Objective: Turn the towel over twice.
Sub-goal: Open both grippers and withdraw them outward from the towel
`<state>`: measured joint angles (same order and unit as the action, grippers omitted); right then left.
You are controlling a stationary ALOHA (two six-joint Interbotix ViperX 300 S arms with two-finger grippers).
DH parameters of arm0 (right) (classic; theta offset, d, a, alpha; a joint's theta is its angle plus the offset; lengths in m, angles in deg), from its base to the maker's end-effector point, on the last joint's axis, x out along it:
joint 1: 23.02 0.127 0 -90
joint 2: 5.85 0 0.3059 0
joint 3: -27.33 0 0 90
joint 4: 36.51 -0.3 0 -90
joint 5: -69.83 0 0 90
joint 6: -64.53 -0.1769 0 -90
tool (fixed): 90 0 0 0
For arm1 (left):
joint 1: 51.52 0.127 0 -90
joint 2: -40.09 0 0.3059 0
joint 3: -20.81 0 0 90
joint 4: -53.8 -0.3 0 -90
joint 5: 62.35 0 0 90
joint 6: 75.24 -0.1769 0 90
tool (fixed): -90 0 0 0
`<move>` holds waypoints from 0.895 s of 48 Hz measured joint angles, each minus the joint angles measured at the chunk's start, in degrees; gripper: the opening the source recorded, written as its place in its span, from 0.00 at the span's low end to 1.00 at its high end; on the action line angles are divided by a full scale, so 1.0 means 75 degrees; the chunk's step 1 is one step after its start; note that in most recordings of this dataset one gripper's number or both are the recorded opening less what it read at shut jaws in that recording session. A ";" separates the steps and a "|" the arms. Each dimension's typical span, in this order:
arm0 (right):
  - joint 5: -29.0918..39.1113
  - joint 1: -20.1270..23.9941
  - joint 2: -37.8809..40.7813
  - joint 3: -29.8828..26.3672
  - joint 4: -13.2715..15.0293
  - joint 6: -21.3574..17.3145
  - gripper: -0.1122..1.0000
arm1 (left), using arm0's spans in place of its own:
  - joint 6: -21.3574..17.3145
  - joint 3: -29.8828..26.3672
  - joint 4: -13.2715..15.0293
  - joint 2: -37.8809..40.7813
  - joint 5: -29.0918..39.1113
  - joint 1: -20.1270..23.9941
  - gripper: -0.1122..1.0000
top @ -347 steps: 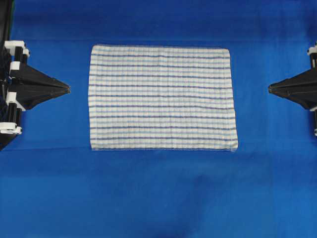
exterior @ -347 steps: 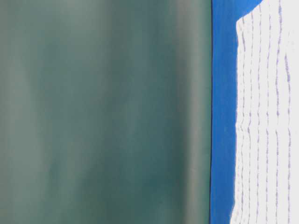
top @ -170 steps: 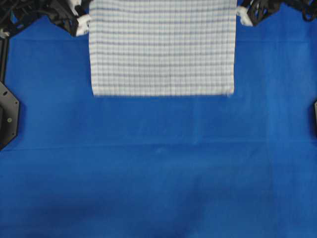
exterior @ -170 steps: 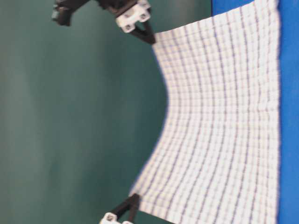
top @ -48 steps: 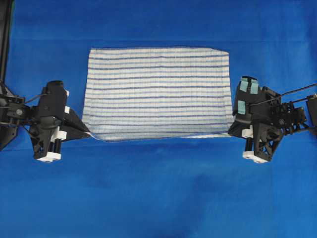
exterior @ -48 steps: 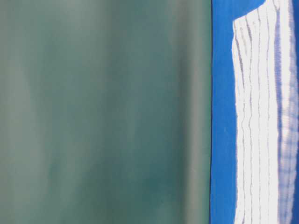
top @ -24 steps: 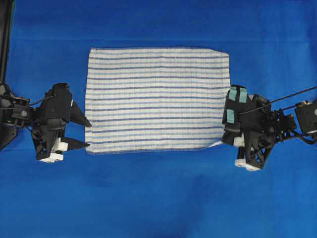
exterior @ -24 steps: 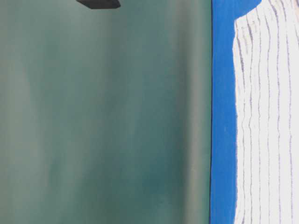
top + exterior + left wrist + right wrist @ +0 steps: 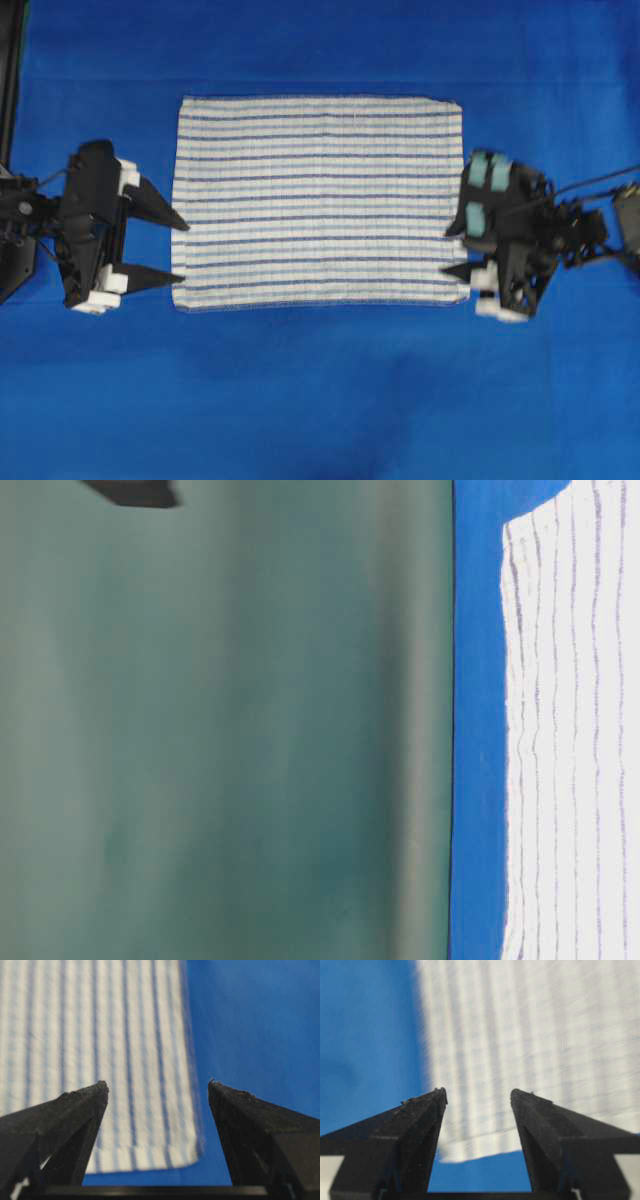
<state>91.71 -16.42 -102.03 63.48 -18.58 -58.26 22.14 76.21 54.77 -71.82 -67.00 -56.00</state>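
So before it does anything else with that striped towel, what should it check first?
1. towel lying flat on the blue cloth: ok.
2. left gripper open, nothing held: ok.
3. right gripper open, nothing held: ok.
4. Both grippers beside the towel's near corners, ready for a fresh grip: ok.
5. Number of turns completed: cannot tell.

Bright even light, faint shadows, blurred wrist views, soft overhead focus
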 measured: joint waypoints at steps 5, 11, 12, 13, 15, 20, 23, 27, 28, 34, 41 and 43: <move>0.0012 -0.0445 -0.0434 0.0023 0.0434 0.0000 0.64 | -0.0129 0.0000 0.0000 -0.0375 0.0000 0.0410 0.78; -0.0023 -0.1020 -0.0949 0.0152 0.0926 0.0000 0.64 | -0.0363 0.0000 0.0000 -0.0844 0.0000 0.0902 0.78; -0.0047 -0.1125 -0.1043 0.0188 0.1008 -0.0012 0.64 | -0.0422 0.0000 0.0012 -0.0914 0.0000 0.0973 0.78; -0.0082 -0.1230 -0.1137 0.0211 0.1078 0.0000 0.64 | -0.0469 0.0000 0.0000 -0.0996 0.0000 0.1031 0.78; -0.0141 -0.1430 -0.1312 0.0270 0.1207 0.0000 0.64 | -0.0586 0.0000 0.0000 -0.1172 0.0000 0.1172 0.78; -0.0398 -0.1793 -0.1699 0.0445 0.1406 0.0000 0.64 | -0.0797 0.0023 0.0012 -0.1570 0.0000 0.1383 0.78; -0.0527 -0.1910 -0.1910 0.0516 0.1465 0.0000 0.64 | -0.0844 0.0035 0.0012 -0.1758 -0.0012 0.1465 0.78; -0.0609 -0.2004 -0.2109 0.0574 0.1477 0.0000 0.64 | -0.0879 0.0059 0.0012 -0.1934 -0.0012 0.1500 0.78; -0.0621 -0.2027 -0.2145 0.0586 0.1488 0.0000 0.64 | -0.0891 0.0059 0.0012 -0.1957 0.0000 0.1500 0.78; -0.0645 -0.2063 -0.2191 0.0609 0.1488 0.0000 0.64 | -0.0867 0.0070 0.0012 -0.2016 0.0000 0.1535 0.78; -0.0691 -0.2238 -0.2074 0.0609 0.1488 0.0000 0.64 | -0.0938 0.0070 0.0000 -0.1828 -0.0012 0.1805 0.78; -0.0727 -0.2367 -0.1980 0.0609 0.1500 0.0000 0.64 | -0.0938 0.0070 0.0000 -0.1734 -0.0023 0.1934 0.78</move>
<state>86.26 -34.18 -116.88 68.05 -7.33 -58.26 15.11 76.73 54.77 -84.83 -67.18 -41.50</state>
